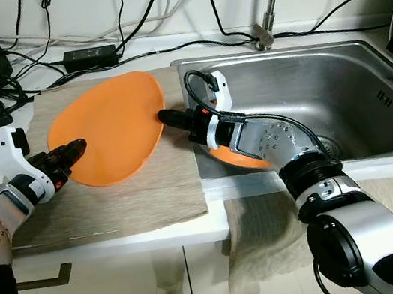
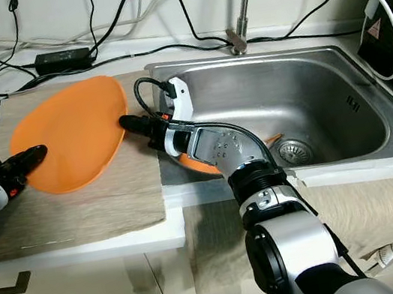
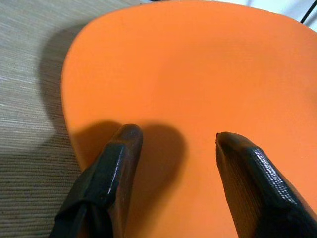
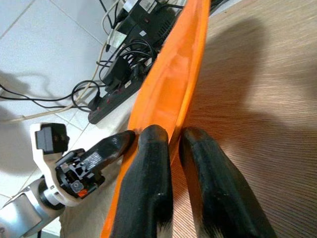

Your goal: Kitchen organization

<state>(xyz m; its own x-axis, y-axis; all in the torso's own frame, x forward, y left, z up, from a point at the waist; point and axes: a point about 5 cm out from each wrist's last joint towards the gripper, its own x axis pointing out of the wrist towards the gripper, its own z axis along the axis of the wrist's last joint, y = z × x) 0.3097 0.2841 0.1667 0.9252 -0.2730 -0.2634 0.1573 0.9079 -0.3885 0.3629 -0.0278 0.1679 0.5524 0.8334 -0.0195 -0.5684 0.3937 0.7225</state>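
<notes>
R tool [image 1: 163,117] pinching orange plate [image 1: 113,127] rim, L tool [image 1: 73,149] open

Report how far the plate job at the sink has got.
Done: one orange plate is out of the sink and over the beige mat. In hand: the right gripper pinches its rim beside the sink, and the left gripper, fingers apart, meets its opposite edge. Left: another orange piece lies in the sink under the right arm.
</notes>
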